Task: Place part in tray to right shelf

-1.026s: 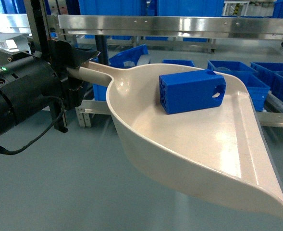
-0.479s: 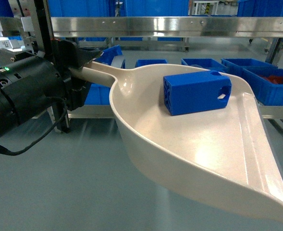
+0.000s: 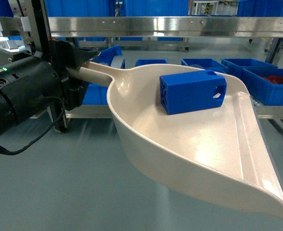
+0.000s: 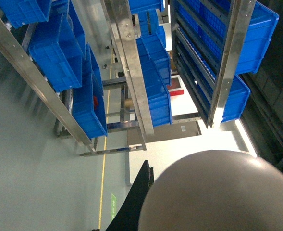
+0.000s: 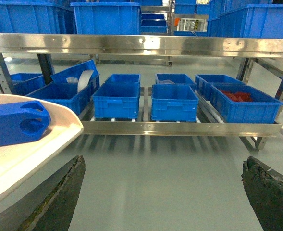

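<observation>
Left end effector (image 3: 79, 67) clamped on the handle of the cream tray (image 3: 189, 149), at 9 o'clock of the scoop. Blue part (image 3: 191, 91) lying inside the tray toward 12 o'clock (holed end pointing to 3 o'clock). Right end effector (image 5: 163, 192) with fingers spread wide, holding nothing. Steel right shelf (image 3: 170, 25) behind, blue crates (image 5: 174, 101) beneath.

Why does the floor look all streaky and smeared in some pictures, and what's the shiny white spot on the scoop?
Head view: the floor under the shelf is glossy, and the streaks are reflections; the pale patch on the tray is glare from a light. Right wrist view: streaks below the rack rail are reflections too. Left wrist view: bright overexposed light washes out the floor behind the tray's underside.
</observation>
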Tool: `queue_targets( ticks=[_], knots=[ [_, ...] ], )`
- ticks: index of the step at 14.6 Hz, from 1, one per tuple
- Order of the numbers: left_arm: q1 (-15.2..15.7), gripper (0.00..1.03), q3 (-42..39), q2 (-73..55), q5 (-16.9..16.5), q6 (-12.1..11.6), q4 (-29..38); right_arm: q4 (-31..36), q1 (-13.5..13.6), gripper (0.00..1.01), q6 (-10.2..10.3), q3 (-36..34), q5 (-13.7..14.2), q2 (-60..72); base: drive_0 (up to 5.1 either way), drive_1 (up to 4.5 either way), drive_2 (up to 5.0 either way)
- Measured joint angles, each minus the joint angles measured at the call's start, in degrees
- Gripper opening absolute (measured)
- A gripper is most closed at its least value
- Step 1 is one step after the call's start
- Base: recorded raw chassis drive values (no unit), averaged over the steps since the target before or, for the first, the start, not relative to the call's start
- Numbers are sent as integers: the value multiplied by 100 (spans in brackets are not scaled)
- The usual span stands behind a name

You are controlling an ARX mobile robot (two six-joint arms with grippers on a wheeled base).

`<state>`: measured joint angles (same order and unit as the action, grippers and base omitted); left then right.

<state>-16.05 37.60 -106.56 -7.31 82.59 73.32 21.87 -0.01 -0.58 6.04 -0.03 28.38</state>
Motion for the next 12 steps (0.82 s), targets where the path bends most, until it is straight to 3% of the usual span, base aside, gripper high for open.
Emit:
queue_targets(
  ticks=[12],
  knots=[
    [2, 12, 0, 0, 0, 2, -2, -2, 0, 98, -2, 0, 2, 0, 0, 0, 0]
  ],
)
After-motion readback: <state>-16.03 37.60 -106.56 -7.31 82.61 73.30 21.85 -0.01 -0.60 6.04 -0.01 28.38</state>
